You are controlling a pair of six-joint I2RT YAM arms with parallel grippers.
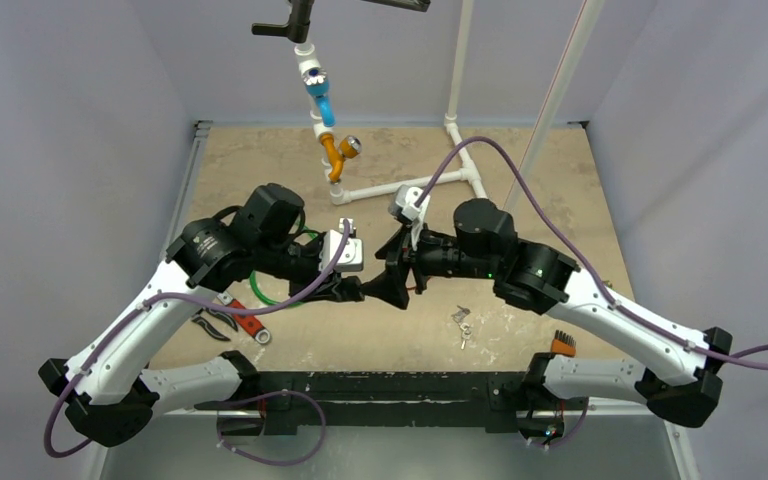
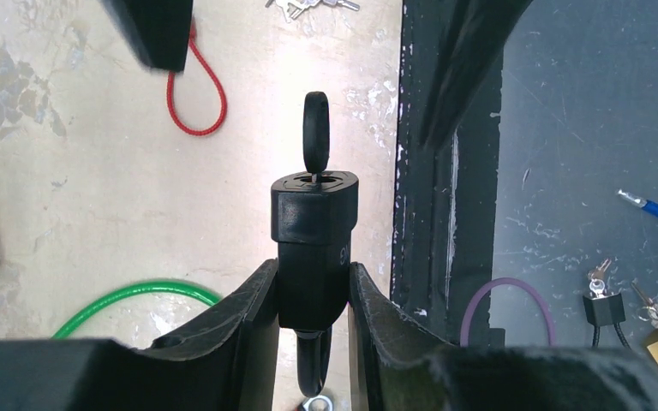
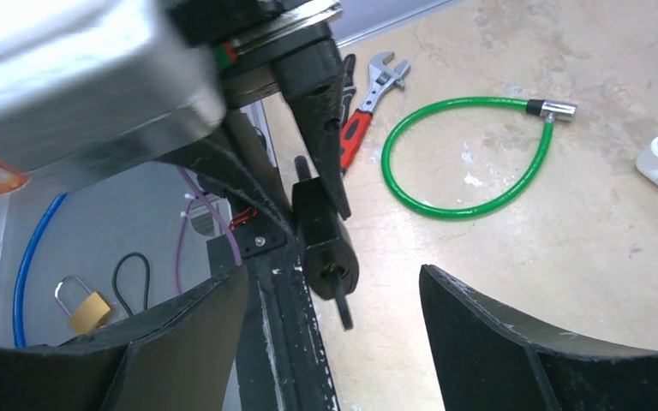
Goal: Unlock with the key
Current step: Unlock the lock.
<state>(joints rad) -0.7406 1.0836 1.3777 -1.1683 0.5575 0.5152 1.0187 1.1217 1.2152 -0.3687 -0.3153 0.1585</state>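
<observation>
A black lock body [image 2: 313, 248] is clamped between the fingers of my left gripper [image 2: 313, 276], which is shut on it. A black key [image 2: 315, 137] sticks out of the lock's end face. In the right wrist view the same lock [image 3: 326, 244] and key [image 3: 341, 304] sit between the wide-apart fingers of my right gripper [image 3: 332, 287]. That gripper is open and neither finger touches the key. From above, the left gripper [image 1: 360, 290] and the right gripper [image 1: 402, 275] meet nose to nose over the middle of the table.
A green cable loop [image 3: 467, 154] and a red-handled wrench [image 3: 360, 111] lie on the table to the left. Loose keys [image 1: 462, 320] lie near the front edge. A white pipe frame [image 1: 400, 188] stands behind. A brass padlock [image 3: 86, 308] lies below the table edge.
</observation>
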